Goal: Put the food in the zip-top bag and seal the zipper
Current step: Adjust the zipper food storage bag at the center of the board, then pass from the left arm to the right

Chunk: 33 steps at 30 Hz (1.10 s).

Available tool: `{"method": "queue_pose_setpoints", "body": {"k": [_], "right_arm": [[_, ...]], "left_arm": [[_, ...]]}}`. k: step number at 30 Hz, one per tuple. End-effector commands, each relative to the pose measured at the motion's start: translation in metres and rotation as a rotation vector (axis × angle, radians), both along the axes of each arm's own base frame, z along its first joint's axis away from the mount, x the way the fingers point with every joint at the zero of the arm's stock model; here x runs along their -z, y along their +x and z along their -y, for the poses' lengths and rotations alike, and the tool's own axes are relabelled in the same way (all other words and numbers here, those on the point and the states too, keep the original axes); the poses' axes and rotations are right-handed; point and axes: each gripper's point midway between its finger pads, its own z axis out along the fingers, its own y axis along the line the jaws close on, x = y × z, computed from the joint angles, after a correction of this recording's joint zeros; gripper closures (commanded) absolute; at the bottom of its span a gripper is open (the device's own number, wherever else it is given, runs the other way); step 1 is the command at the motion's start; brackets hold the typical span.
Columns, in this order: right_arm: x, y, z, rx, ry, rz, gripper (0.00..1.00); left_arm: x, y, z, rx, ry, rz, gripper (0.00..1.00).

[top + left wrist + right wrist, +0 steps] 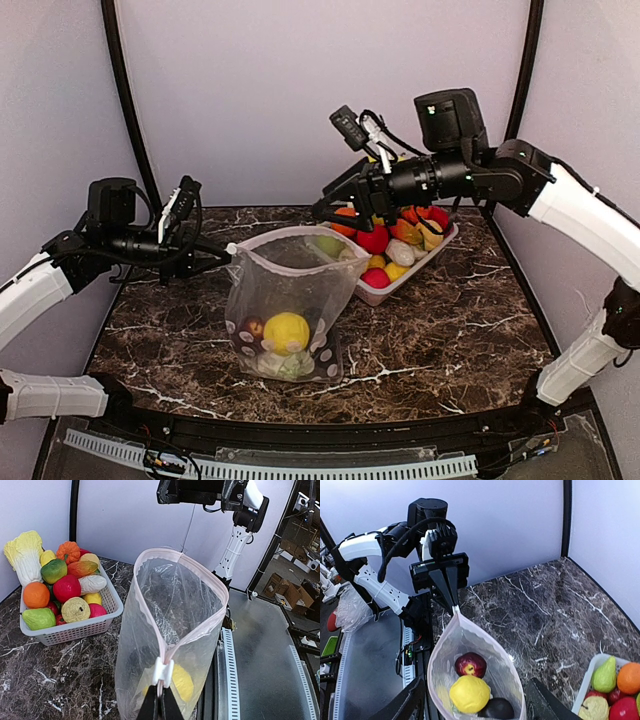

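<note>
1. So the zip-top bag (pixel 290 290) stands upright on the worktop (pixel 450 330), long axis vertical, zipper (pixel 170 551) mouth gaping upward.
2. Inside: one lemon (pixel 469 693), one red piece (pixel 470 664), one dark purple piece (pixel 496 708).
3. The left gripper (pixel 160 700) is clenched on the zipper's end. The right gripper (pixel 477 690) is spread wide above the mouth, holding nothing.

Walls (pixel 300 90) pale lilac-white at back, L & R, plain panels. Black posts (pixel 125 100) run up both back corners. Worktop (pixel 450 330) is dark brown marble-look w/ white veins, slightly glossy; light soft & even, no hard shadows. Black rail (pixel 320 432) along near edge, then white slotted cable duct (pixel 300 467). Past near edge: grey metal ledge (pixel 260 650), cardboard boxes (pixel 280 582) on floor.
</note>
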Motion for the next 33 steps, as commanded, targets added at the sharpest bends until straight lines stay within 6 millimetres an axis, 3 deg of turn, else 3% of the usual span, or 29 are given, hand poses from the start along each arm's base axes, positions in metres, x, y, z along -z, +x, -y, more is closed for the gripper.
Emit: {"method": "queue_pose_setpoints", "body": {"k": [1,4,9,17,21,26,29,30,32,33], "right_arm": [[-0.004,-0.002,-0.042,-0.068,-0.008,0.113,0.34],[0.002,-0.005,-0.067,-0.115,-0.03,0.142,0.32],[0.022,-0.001,-0.096,-0.148,-0.08,0.162,0.19],[0.049,-0.003,-0.119,-0.216,-0.135,0.135,0.16],[0.062,-0.007,-0.123,-0.24,-0.172,0.103,0.21],[0.074,-0.008,-0.126,-0.243,-0.196,0.084,0.42],[0.074,-0.01,-0.128,-0.251,-0.187,0.069,0.69],[0.073,-0.01,-0.129,-0.245,-0.182,0.066,0.79],[0.068,-0.008,-0.129,-0.229,-0.158,0.066,0.97],[0.065,-0.007,-0.13,-0.216,-0.143,0.067,1.0]], "left_arm": [[0.0,-0.008,0.0,0.025,-0.013,0.004,0.99],[0.0,-0.008,-0.001,0.023,-0.011,0.006,0.99],[-0.001,-0.009,-0.001,0.026,-0.013,0.005,0.99],[0.001,-0.008,-0.001,0.019,-0.008,0.004,0.99],[0.003,-0.004,-0.001,0.0,0.0,-0.001,0.99],[0.004,0.005,-0.004,-0.053,0.012,0.012,0.99],[0.005,0.012,-0.005,-0.098,0.006,-0.006,0.97],[0.004,0.012,-0.004,-0.09,-0.002,-0.009,0.94],[0.003,0.008,-0.001,-0.063,-0.022,-0.028,0.75],[0.0,0.007,0.0,-0.056,-0.035,-0.033,0.62]]}}
